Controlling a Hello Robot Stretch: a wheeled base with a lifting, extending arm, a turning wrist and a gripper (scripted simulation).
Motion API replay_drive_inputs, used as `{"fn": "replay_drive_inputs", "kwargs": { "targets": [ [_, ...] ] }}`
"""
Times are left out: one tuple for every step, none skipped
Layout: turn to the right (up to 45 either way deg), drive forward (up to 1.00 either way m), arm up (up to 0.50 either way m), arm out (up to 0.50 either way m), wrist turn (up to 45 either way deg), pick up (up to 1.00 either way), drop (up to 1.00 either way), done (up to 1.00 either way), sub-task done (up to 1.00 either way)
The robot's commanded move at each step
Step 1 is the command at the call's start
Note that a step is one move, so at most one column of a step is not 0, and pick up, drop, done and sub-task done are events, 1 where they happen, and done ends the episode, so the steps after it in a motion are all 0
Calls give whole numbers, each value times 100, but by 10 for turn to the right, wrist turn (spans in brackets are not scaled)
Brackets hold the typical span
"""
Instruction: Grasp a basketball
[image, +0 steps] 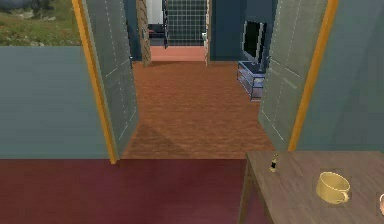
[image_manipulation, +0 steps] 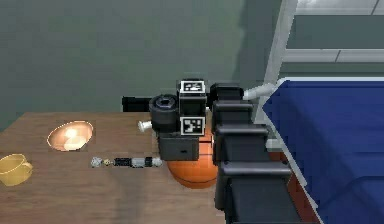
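Item 1: basketball (image_manipulation: 196, 172). An orange, rounded shape low in the arm side view. It sits at the right-hand end of the wooden table (image_manipulation: 60, 190), and its upper part is hidden behind the gripper's dark body. Whether it rests on the tabletop or just past the edge cannot be told.

Item 2: gripper (image_manipulation: 140, 110). It stands left of the two white marked squares at the far end of the arm (image_manipulation: 245, 170), directly above the orange shape in the picture. With the ball at or behind it, I cannot tell whether it holds anything (nor whether it touches the ball).

Item 3: table contents, arm side view.
- A shallow bowl (image_manipulation: 70, 135) with a pale, bright inside.
- A yellow mug (image_manipulation: 12, 168) at the left edge.
- A thin dark-and-light stick (image_manipulation: 125, 161) lying flat near the ball.

Item 4: bed (image_manipulation: 335, 130). It has a blue cover and a white frame, just to the right of the arm.

Item 5: forward view.
- A pair of teal doors (image: 110, 70) with orange trim, standing ajar onto a brick-red floor (image: 190, 100).
- A dark television (image: 254, 42) on a low stand beyond them.
- A small dark upright object (image: 272, 160) on the table corner.
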Motion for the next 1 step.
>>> {"fn": "replay_drive_inputs", "kwargs": {
  "targets": [
    [0,0,0,0,90,0,0,0,0]
  ]
}}
